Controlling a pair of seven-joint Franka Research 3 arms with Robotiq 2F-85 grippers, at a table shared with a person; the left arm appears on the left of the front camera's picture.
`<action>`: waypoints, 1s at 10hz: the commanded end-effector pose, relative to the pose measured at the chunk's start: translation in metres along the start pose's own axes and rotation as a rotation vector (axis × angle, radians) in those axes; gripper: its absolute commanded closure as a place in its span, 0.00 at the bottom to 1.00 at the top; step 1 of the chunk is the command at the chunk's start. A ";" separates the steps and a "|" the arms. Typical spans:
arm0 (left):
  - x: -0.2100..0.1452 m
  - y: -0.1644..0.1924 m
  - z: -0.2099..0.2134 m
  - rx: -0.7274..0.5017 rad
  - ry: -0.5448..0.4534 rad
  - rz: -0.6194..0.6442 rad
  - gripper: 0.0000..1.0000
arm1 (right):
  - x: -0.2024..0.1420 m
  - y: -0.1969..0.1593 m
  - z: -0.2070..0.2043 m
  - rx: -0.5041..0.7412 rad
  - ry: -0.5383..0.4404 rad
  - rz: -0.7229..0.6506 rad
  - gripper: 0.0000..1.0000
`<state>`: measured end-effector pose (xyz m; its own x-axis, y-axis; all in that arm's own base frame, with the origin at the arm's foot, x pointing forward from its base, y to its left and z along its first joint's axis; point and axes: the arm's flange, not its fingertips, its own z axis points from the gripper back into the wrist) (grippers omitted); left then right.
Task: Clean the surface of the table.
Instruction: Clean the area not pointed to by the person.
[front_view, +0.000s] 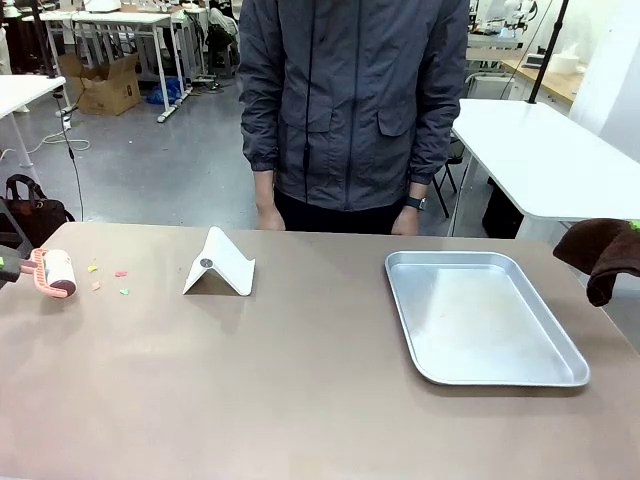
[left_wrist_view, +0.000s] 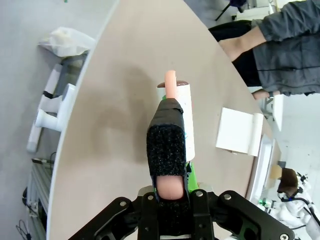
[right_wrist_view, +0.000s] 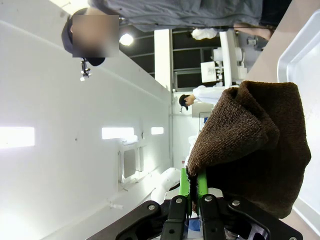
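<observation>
The tan-brown table (front_view: 300, 390) carries a few small coloured scraps (front_view: 120, 273) near its left end. Just left of them a lint roller (front_view: 57, 273) with a pink handle hovers over or rests on the top. My left gripper (left_wrist_view: 170, 197) is shut on the pink handle, and the white roller drum (left_wrist_view: 183, 117) points away over the table (left_wrist_view: 115, 100). At the right edge, beside the table, hangs a brown cloth (front_view: 600, 255). My right gripper (right_wrist_view: 192, 190) is shut on this cloth (right_wrist_view: 255, 145), which drapes over the fingers.
A white folded stand (front_view: 220, 266) sits left of centre. A bare silver tray (front_view: 480, 320) lies on the right half. A person in a grey jacket (front_view: 350, 100) stands at the far edge with hands (front_view: 268, 216) down. White tables stand behind.
</observation>
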<state>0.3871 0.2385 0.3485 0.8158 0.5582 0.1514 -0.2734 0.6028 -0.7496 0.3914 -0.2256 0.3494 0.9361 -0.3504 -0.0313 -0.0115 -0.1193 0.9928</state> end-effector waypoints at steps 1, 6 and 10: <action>0.013 0.003 -0.009 0.048 -0.002 -0.048 0.81 | 0.001 0.007 0.000 0.014 0.004 -0.016 0.94; 0.029 0.001 -0.034 0.088 0.045 -0.059 0.81 | 0.001 0.007 0.000 0.014 0.004 -0.016 0.94; 0.038 -0.029 -0.065 0.080 0.111 -0.079 0.81 | 0.001 0.007 0.000 0.014 0.004 -0.016 0.94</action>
<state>0.4500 0.2085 0.3375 0.8752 0.4565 0.1599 -0.2249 0.6766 -0.7011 0.3914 -0.2256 0.3491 0.9361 -0.3503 -0.0318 -0.0110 -0.1196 0.9928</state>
